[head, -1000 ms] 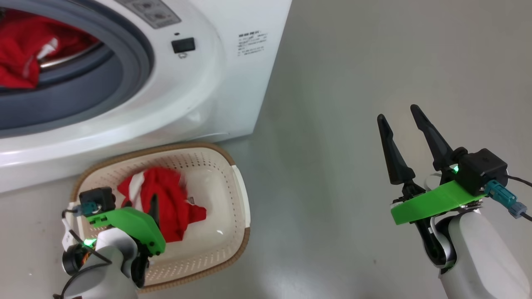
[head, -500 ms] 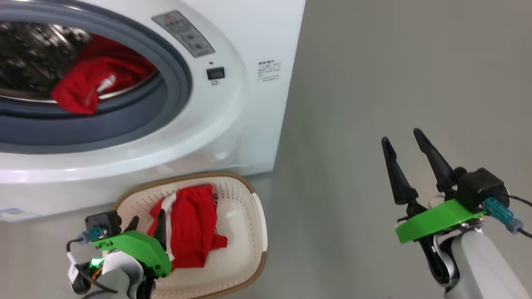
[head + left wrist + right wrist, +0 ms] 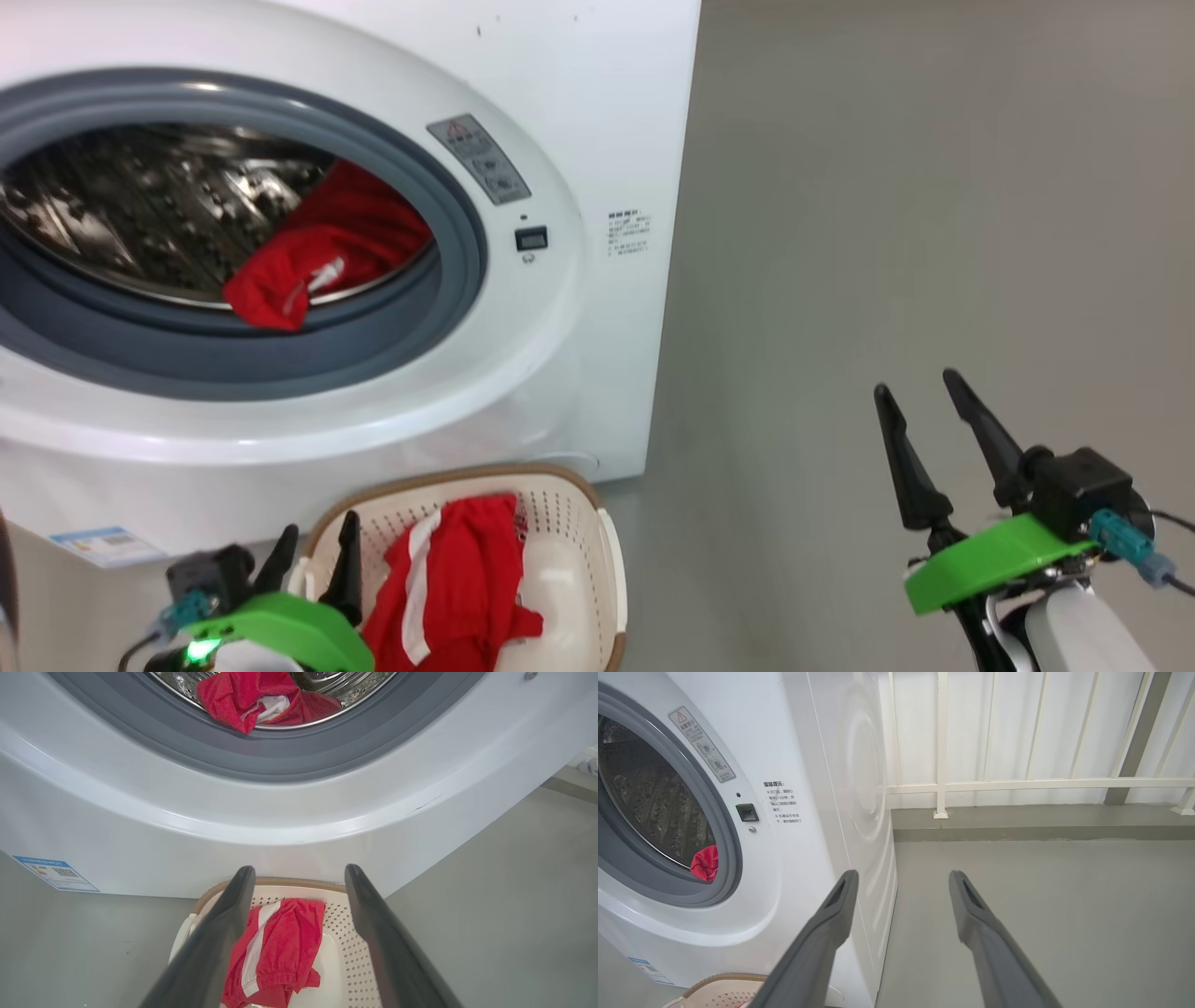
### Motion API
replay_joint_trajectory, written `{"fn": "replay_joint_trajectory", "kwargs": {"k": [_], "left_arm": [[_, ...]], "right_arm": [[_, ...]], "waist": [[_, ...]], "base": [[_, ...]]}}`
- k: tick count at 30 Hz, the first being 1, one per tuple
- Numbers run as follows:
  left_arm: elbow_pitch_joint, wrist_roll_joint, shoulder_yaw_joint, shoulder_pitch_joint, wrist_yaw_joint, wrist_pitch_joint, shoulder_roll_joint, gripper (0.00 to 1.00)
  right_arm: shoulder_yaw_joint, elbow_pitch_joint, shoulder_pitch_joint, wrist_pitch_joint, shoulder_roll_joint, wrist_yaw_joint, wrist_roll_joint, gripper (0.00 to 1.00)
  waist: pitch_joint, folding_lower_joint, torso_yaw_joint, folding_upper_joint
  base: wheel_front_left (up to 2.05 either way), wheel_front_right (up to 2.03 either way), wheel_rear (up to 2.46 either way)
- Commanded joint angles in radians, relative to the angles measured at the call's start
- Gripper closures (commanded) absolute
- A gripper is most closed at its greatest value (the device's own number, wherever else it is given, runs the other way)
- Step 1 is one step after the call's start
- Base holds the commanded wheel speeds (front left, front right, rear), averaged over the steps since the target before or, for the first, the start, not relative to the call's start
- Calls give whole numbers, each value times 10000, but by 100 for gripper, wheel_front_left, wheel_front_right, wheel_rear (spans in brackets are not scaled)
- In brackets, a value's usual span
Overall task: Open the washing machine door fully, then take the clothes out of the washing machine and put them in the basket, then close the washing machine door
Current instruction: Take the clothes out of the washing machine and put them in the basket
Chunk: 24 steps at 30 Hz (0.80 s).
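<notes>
One garment [image 3: 317, 266] lies at the washer's [image 3: 607, 112] mouth, on the lower right of its ring. A second garment [image 3: 457, 583] is in the basket [image 3: 611, 560] at the washer's foot. The left gripper [image 3: 320, 527] is above the basket, and the right gripper [image 3: 917, 385] is well right of the washer. Both have their fingers spread and hold nothing. The left should probably reach in low over the ring and pinch deep into the bunched fold.

Bare grey floor [image 3: 887, 187], white panelled far wall [image 3: 1008, 728].
The smooth floor stretches away to the right, evenly lit, with a soft sheen. At its far edge a low grey kerb [image 3: 1017, 821] meets white ribbed panels, crossed by a white horizontal rail [image 3: 1041, 784] on slim uprights. A grey post [image 3: 1136, 737] slants at far right.
</notes>
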Motion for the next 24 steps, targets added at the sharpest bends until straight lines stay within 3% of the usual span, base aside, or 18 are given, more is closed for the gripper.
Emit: {"fn": "replay_joint_trajectory", "kwargs": {"k": [1, 14, 24], "left_arm": [[-577, 179, 489, 269, 120, -123, 302, 0], [-4137, 1421, 1639, 2215, 77, -123, 174, 0], [-5793, 1884, 2214, 3339, -42, -124, -205, 0]], "right_arm": [[158, -222, 90, -65, -54, 65, -84, 0], [12, -402, 902, -65, -61, 65, -201, 0], [-42, -790, 1392, -65, -3, 65, -248, 0]], "waist": [[-604, -1, 55, 0], [-1478, -1, 24, 0], [-1850, -1, 58, 0]], "base": [[0, 0, 0], [0, 0, 0], [0, 0, 0]]}}
